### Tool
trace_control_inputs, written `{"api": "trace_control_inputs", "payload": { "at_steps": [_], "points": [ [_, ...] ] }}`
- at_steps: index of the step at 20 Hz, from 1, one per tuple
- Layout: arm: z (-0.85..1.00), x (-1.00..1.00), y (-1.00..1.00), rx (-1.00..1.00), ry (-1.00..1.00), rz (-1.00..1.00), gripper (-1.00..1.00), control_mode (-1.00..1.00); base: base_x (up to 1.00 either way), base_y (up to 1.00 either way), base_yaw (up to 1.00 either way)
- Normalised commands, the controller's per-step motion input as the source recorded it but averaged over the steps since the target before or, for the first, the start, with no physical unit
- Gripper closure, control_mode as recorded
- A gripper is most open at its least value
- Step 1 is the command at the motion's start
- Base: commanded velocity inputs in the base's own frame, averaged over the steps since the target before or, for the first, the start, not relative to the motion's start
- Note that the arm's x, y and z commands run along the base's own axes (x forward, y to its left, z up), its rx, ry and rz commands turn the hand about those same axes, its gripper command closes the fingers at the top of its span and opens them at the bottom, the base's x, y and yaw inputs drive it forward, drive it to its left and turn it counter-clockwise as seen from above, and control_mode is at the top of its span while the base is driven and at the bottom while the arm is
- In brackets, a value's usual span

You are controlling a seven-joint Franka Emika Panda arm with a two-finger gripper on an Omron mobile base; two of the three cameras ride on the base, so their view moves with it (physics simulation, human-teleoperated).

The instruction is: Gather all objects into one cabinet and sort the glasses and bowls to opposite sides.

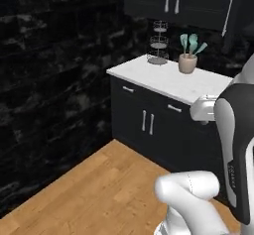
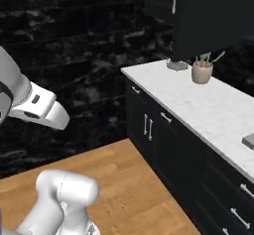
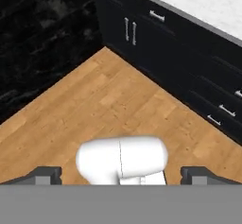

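My gripper (image 3: pixel 123 176) hangs open over the wooden floor (image 3: pixel 94 105), its two dark fingertips (image 3: pixel 45 174) far apart with nothing between them. It is well short of the counter. The black wall cabinet (image 1: pixel 198 1) hangs above the white counter (image 1: pixel 168 80), and a long silver bar handle (image 1: pixel 229 10) runs down one of its doors. From the right base view a tall black cabinet door (image 2: pixel 213 21) stands over the counter's far end. The glasses, the bowls and the other objects are out of view.
A beige utensil pot with teal spatulas (image 1: pixel 188 60) and a wire tiered stand (image 1: pixel 158 43) stand on the counter. Low black cupboards and drawers (image 3: pixel 156 34) run under it. A black stone wall (image 1: pixel 49 80) closes the left side. A grey object (image 2: pixel 249 140) sits at the counter's right edge.
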Motion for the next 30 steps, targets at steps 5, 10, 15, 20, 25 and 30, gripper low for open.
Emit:
{"api": "trace_control_inputs", "payload": {
  "at_steps": [5,10,15,20,25,30],
  "points": [
    [0.0,0.0,0.0,0.0,0.0,0.0,-1.0,1.0,0.0,0.0,0.86],
    [0.0,0.0,0.0,0.0,0.0,0.0,-1.0,1.0,0.0,0.0,0.76],
    [0.0,0.0,0.0,0.0,0.0,0.0,-1.0,1.0,0.0,0.0,0.7],
    [0.0,0.0,0.0,0.0,0.0,0.0,-1.0,1.0,-0.01,0.0,0.66],
    [0.0,0.0,0.0,0.0,0.0,0.0,-1.0,1.0,0.0,0.0,0.59],
    [0.0,0.0,0.0,0.0,0.0,0.0,-1.0,1.0,0.0,0.0,0.57]
  ]
}}
